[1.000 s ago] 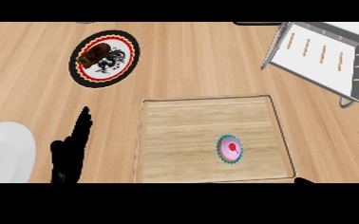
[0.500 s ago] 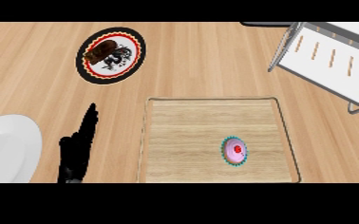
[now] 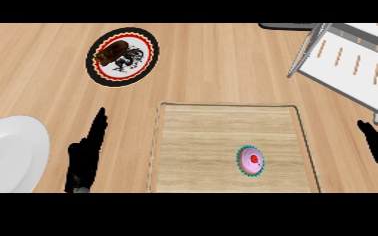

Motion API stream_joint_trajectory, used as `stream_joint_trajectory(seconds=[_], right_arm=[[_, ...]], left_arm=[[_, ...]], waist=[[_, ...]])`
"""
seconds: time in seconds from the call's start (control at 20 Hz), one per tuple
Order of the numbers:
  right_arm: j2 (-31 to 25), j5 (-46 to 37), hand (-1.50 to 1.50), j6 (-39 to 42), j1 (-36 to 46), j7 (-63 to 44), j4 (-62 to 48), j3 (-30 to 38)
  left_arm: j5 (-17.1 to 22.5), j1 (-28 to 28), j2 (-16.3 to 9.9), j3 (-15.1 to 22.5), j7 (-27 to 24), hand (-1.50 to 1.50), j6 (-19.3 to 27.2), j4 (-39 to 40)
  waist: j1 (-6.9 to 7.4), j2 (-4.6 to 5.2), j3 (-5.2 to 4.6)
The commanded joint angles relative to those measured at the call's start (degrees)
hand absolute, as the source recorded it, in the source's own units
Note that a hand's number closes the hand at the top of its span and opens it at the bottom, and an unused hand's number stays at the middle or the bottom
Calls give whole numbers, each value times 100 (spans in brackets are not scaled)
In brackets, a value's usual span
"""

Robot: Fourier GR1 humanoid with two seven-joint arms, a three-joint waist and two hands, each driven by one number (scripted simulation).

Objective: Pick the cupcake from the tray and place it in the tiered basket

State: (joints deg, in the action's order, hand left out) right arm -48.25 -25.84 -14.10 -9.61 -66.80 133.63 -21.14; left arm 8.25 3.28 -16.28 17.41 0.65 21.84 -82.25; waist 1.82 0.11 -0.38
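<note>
Left of the tray [image 3: 166, 145] holding the cupcake [image 3: 251, 161], the left hand [image 3: 85, 155] rests, fingers straight, empty.

The worktop [image 3: 221, 65] is pale wood with a visible grain and a matt look. The tray [image 3: 199, 150] at lower centre is lighter wood, also matt. At upper right the tiered basket [image 3: 310, 50] has grey metal-looking bars. The white plate [image 3: 18, 155] at lower left looks smooth, the left hand [image 3: 85, 155] matt black.
</note>
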Motion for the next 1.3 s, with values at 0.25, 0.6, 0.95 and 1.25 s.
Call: stream_joint_trajectory(seconds=[0.25, 0.6, 0.95, 1.25], right_arm=[[616, -1187, -150, 936, 707, -1836, -375, -1137], [1916, -1633, -150, 1446, 1217, -1842, -972, -1363], [2717, -1759, -150, 2276, 1345, -1842, -1723, -1275], [3619, -2155, -150, 2504, 1288, -1842, -2304, -1302]], left_arm=[[1, -57, 130, 5, 70, 0, -24, 211], [55, -56, 94, -108, -64, 0, -177, 405], [-69, 19, 163, -40, 54, 0, -2, 157], [-62, 116, 196, -45, -55, 0, -80, 287]], waist=[[2, 17, -5], [-74, 7, 0], [-99, -7, 4], [-129, -5, 13]])
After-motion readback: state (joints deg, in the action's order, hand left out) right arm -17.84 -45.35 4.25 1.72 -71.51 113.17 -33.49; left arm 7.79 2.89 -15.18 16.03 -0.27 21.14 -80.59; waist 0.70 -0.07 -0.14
